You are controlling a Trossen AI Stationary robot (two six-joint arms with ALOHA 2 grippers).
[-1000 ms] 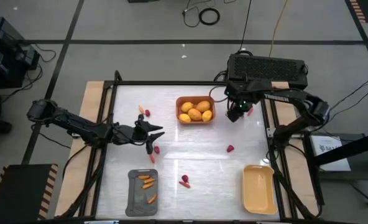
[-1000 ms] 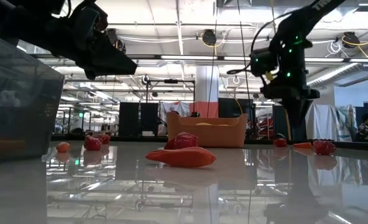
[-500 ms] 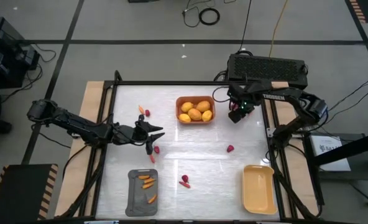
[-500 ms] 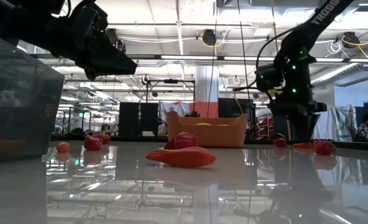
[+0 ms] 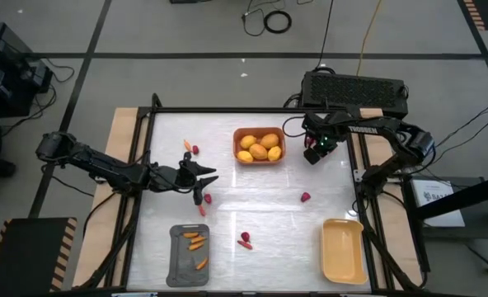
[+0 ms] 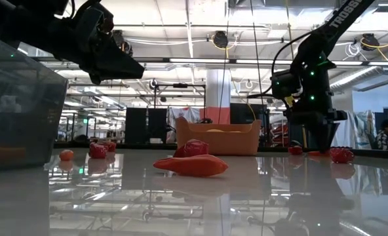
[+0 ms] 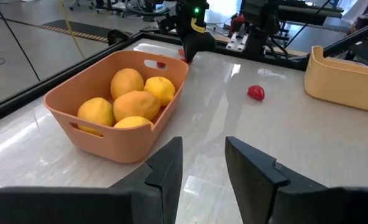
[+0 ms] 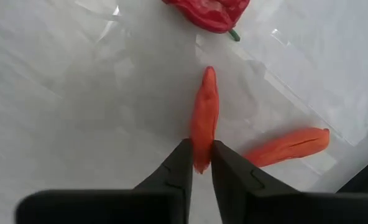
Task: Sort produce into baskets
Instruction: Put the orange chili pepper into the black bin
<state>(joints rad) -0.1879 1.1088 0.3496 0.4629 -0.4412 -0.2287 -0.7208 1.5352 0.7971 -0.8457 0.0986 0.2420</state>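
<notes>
My right gripper (image 5: pixel 312 153) is low over the table's far right, beside the orange-brown basket (image 5: pixel 259 146), which holds several yellow lemons. It is shut on a thin orange carrot stick (image 8: pixel 204 118). A second carrot stick (image 8: pixel 286 147) and a red pepper (image 8: pixel 209 10) lie on the table close by. My left gripper (image 5: pixel 211 175) hangs open and empty above the table's left middle. The dark grey basket (image 5: pixel 188 256) holds a few carrot sticks. The pale yellow basket (image 5: pixel 343 250) stands at the near right. My right gripper pinches the carrot stick's near end (image 8: pixel 201 157) between its two fingers (image 8: pixel 179 167). The fingers come from above, pointing down at the table. The rest of the stick reaches out past the fingertips. It still rests on the table.
Loose red peppers lie at mid-table (image 5: pixel 305 197), near the front (image 5: pixel 246 239) and far left (image 5: pixel 195 150). A carrot stick (image 5: pixel 187 144) lies by the far-left pepper. A black box (image 5: pixel 355 91) stands behind the table's far right edge.
My right gripper has gone down to the table surface at the far right, beside the orange-brown basket.
</notes>
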